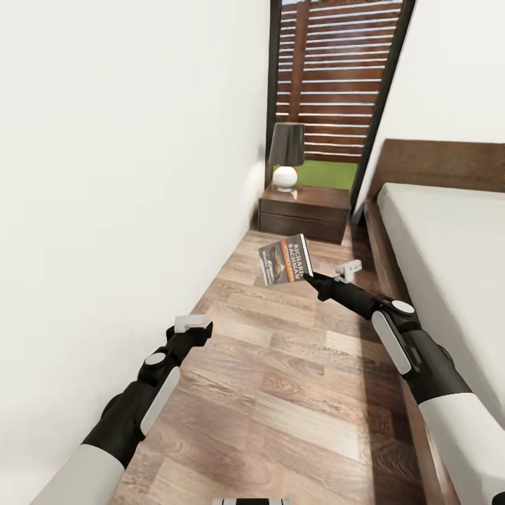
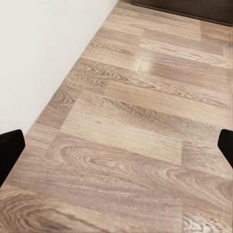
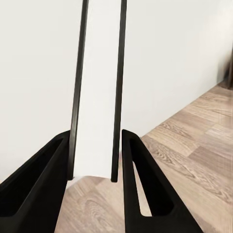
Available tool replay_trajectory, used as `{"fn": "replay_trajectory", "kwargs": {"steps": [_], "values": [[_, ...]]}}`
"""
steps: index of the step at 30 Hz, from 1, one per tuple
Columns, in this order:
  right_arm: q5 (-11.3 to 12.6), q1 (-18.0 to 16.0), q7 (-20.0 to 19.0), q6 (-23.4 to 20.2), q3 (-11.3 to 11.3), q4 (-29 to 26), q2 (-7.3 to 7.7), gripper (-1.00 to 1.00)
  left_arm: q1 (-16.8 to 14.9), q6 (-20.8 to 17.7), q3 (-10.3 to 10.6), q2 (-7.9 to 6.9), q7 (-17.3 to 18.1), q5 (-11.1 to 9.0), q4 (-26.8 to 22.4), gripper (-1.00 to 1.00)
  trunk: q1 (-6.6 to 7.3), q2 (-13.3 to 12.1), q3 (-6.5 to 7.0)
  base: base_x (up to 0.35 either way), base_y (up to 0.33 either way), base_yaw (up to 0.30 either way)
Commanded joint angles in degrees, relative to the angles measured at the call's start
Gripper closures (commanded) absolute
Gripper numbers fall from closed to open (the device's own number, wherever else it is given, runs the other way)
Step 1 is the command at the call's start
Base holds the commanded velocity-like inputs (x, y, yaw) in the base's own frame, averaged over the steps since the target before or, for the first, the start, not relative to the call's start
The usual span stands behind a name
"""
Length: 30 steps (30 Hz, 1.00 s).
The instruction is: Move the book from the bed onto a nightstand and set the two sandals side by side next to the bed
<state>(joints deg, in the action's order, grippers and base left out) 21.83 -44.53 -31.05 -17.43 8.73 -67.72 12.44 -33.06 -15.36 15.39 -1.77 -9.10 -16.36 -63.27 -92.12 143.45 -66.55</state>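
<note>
My right gripper (image 1: 311,275) is shut on the book (image 1: 285,259), a thick hardcover with a dark cover, an orange band and white lettering, held up above the wood floor. In the right wrist view the book (image 3: 97,87) stands edge-on between the two black fingers (image 3: 138,184), its white page block showing. The dark brown nightstand (image 1: 306,212) stands ahead against the far window, beyond the book. The bed (image 1: 449,259) with its pale mattress lies along the right. My left gripper (image 1: 196,327) hangs open over bare floor near the white wall. The sandals are out of view.
A lamp (image 1: 286,156) with a dark shade and white round base stands on the nightstand's left part. A white wall (image 1: 119,175) closes the left side, leaving a narrow strip of plank floor (image 1: 294,379) between it and the bed frame. Wooden slats show through the window (image 1: 337,77).
</note>
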Motion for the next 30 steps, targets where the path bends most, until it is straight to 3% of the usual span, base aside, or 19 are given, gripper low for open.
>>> {"fn": "replay_trajectory", "kwargs": {"steps": [1,9,24,30], "values": [[0.6,0.0,0.1,-0.5,0.1,0.0,0.04,1.0,0.0,-0.2,0.2,-0.08,-0.6,-0.6,-0.1,-1.0,0.01,0.0,0.04,0.023,0.0,-0.011],[0.6,0.0,0.1,-0.5,0.1,0.0,0.04,1.0,0.2,-0.3,0.3,-0.07,-0.9,-0.7,-1.2,-1.0,0.01,0.0,0.79,0.008,0.0,-0.004],[0.7,0.0,0.0,-0.3,0.0,0.3,0.04,1.0,0.5,-0.9,-1.3,-0.08,-0.6,-0.5,-1.2,-1.0,0.39,-0.2,4.67,0.0,0.0,0.0],[0.5,0.0,-0.1,-0.3,0.0,0.8,0.04,1.0,0.5,-0.5,-1.3,-0.05,-0.7,-0.4,-1.2,-1.0,0.39,-0.2,4.86,0.0,0.0,-0.016]]}}
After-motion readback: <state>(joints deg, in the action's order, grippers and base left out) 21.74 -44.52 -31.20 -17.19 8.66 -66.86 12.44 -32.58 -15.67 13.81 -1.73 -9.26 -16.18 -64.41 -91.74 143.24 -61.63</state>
